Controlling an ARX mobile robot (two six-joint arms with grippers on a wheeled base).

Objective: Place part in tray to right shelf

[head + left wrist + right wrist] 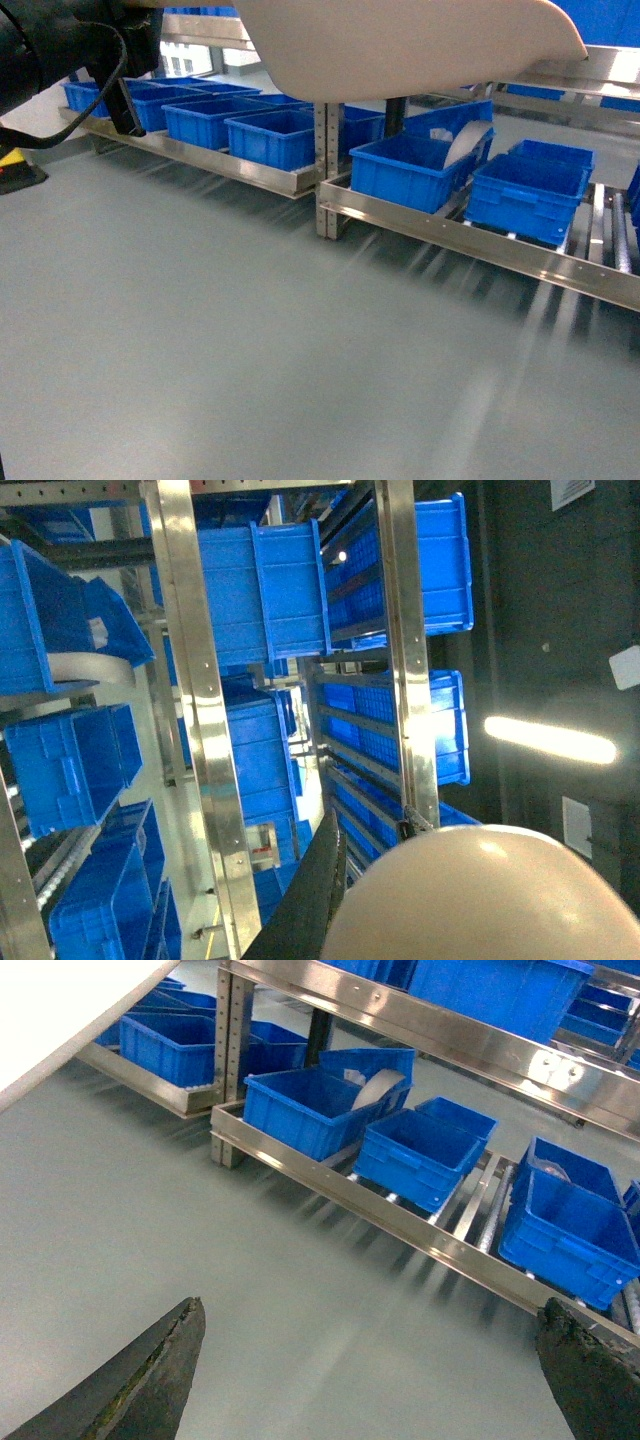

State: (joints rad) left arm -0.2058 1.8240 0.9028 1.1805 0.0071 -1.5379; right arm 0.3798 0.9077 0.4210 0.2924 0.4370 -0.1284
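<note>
The beige part (400,40) hangs high across the top of the head view, above the floor. In the left wrist view its rounded beige body (480,900) fills the lower right, and my left gripper (372,822) is shut on it, one black finger (322,890) lying against its side. The part is plain to see in both views. The right shelf, a steel flow rack with a shiny front rail (480,250), stands at the right; it also shows ahead of my right gripper (370,1310), as a front rail (400,1222). That gripper is open over bare grey floor with nothing between its fingers.
Blue crates (410,170) sit on the right rack, one holding a pale curved piece (465,142). A second low rack with more blue crates (200,120) runs along the left. A steel post (327,170) stands between the racks. Grey floor (250,340) fills the foreground.
</note>
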